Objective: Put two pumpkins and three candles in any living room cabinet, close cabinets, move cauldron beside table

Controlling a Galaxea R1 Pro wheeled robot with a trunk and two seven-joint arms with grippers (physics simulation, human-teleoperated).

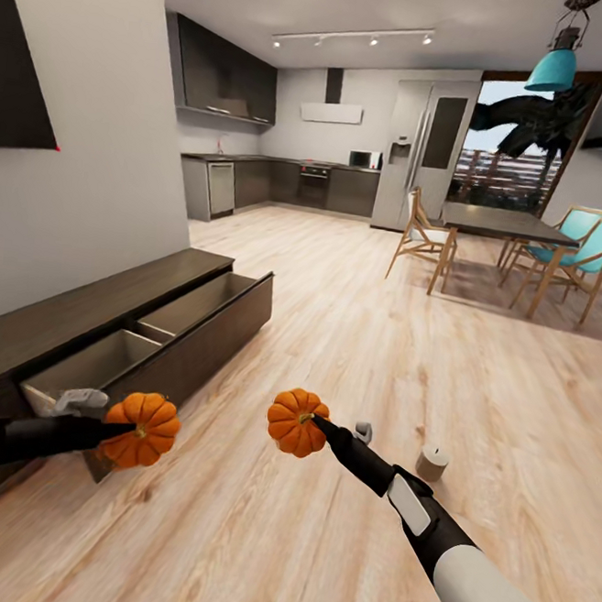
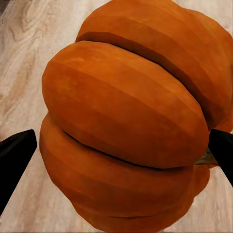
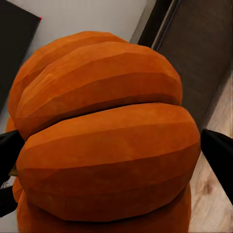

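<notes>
Candle (image 1: pixel 432 462) beside right pumpkin (image 1: pixel 297 421)

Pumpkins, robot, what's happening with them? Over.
Left end effector shut on left pumpkin. Right end effector shut on right pumpkin. Cabinet drawer open. Candle on floor.

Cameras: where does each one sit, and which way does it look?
Head view: on the head, looking forward and down at the open cabinet; both arms show, each gripper holding a pumpkin.
Left wrist view: by the left gripper, facing the left pumpkin.
Right wrist view: by the right gripper, facing the right pumpkin.
Shared: both pumpkins appear in the head view too.
</notes>
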